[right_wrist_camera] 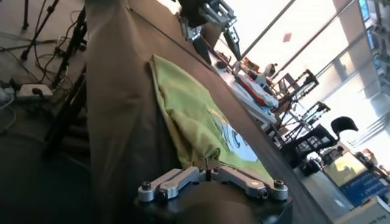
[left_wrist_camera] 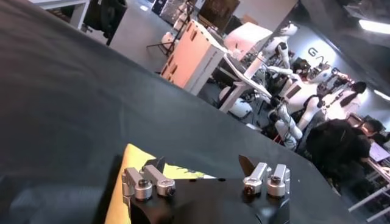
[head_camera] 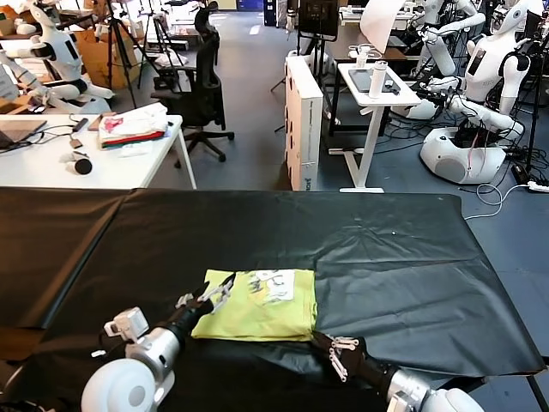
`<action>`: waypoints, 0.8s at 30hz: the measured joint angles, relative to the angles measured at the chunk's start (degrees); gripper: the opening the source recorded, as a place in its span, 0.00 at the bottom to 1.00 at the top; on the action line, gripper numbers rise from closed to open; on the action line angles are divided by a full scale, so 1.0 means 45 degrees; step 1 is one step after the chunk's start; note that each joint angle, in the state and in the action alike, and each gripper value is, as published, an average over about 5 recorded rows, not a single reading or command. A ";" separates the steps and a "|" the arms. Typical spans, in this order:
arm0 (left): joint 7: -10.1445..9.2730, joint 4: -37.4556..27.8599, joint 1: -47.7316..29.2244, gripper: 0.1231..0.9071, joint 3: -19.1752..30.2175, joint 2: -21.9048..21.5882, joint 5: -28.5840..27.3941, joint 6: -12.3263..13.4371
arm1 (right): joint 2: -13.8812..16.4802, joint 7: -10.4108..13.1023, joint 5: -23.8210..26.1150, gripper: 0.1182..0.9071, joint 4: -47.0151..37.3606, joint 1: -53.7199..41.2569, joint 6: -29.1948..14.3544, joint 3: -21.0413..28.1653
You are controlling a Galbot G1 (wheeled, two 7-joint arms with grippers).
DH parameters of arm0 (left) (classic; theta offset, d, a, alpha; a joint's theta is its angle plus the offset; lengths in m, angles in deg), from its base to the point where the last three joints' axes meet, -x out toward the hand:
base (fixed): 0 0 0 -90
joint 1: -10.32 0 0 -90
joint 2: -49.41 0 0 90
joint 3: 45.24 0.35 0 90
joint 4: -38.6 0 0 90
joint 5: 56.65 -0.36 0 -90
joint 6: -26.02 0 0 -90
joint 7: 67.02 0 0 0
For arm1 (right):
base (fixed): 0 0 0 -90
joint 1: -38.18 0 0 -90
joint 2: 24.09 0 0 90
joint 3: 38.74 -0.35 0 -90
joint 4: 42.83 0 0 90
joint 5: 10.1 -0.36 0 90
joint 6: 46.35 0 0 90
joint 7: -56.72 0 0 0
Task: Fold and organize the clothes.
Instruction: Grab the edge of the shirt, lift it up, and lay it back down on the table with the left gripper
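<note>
The clothes are one lime yellow-green T-shirt [head_camera: 257, 311], folded into a rectangle on the black table [head_camera: 395, 257], its white graphic [head_camera: 273, 286] facing up. My left gripper [head_camera: 225, 289] hovers at the shirt's far left corner. In the left wrist view that gripper [left_wrist_camera: 201, 164] is open with nothing between its fingers, and the shirt [left_wrist_camera: 131, 167] lies just under one finger. My right gripper [head_camera: 320, 338] sits at the shirt's near right corner. In the right wrist view it [right_wrist_camera: 207, 165] is shut, with the shirt [right_wrist_camera: 195, 115] lying beyond its fingers.
Behind the table a white desk [head_camera: 51, 163] carries a white-and-pink cloth pile [head_camera: 133, 125]. A black office chair [head_camera: 202, 77], a white cabinet [head_camera: 303, 120], a standing desk [head_camera: 377, 86] and parked white robots [head_camera: 480, 94] stand further back.
</note>
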 joint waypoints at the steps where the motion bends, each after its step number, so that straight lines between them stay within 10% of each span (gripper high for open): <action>1: 0.0112 -0.0037 0.0021 1.00 0.0001 -0.0026 -0.0176 0.0118 | -0.0015 -0.0034 -0.0280 0.11 0.0039 0.0074 -0.0075 -0.0060; 7: 0.0793 -0.0340 0.0106 1.00 0.0073 -0.0170 -0.1549 0.1284 | -0.0115 0.0273 -0.2582 0.56 0.0478 0.0903 0.0234 -0.0738; 14: 0.1171 -0.1039 0.0044 1.00 0.0122 -0.0183 -0.2220 0.3207 | -0.0757 0.2016 -0.5040 0.97 0.1163 0.2312 0.1628 -0.1586; 24: 0.1954 -0.2228 0.0198 1.00 0.0170 0.0132 -0.2406 0.4836 | -0.1788 0.2723 -0.6360 1.00 0.2109 0.3135 0.2364 -0.2271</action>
